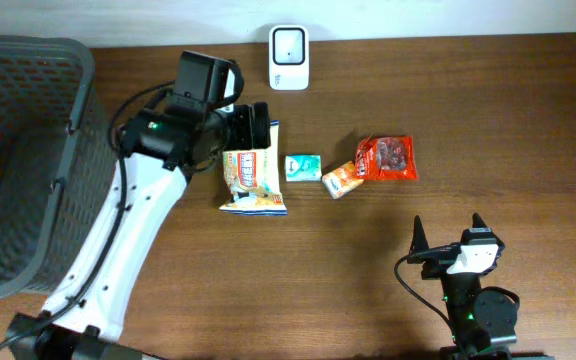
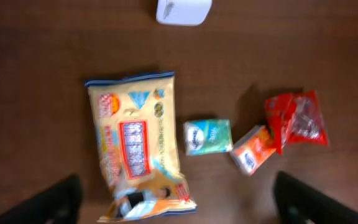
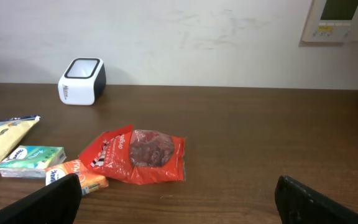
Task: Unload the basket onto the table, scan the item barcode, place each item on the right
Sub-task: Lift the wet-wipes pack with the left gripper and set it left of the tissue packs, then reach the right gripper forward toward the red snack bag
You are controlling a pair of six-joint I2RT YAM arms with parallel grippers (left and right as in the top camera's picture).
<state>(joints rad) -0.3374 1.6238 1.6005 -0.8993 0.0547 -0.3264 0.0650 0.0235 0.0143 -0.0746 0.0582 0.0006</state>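
Left gripper [image 1: 256,125] jaws apart, covering yellow snack bag's [image 1: 252,182] top edge; right gripper [image 1: 448,230] jaws apart, empty; basket [image 1: 30,60] cut off at frame edge.

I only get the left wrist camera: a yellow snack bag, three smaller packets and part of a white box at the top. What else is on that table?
Observer: A big dark mesh basket stands at the left end of the table, outside your picture.
Operator: Is the other arm doing anything?
Observer: The right gripper hangs open near the front edge, well clear of the packets, with nothing between its fingers.
Operator: And what is the white box like?
Observer: From the right wrist camera the white box shows whole: it stands upright, with a dark-rimmed window on its top face.
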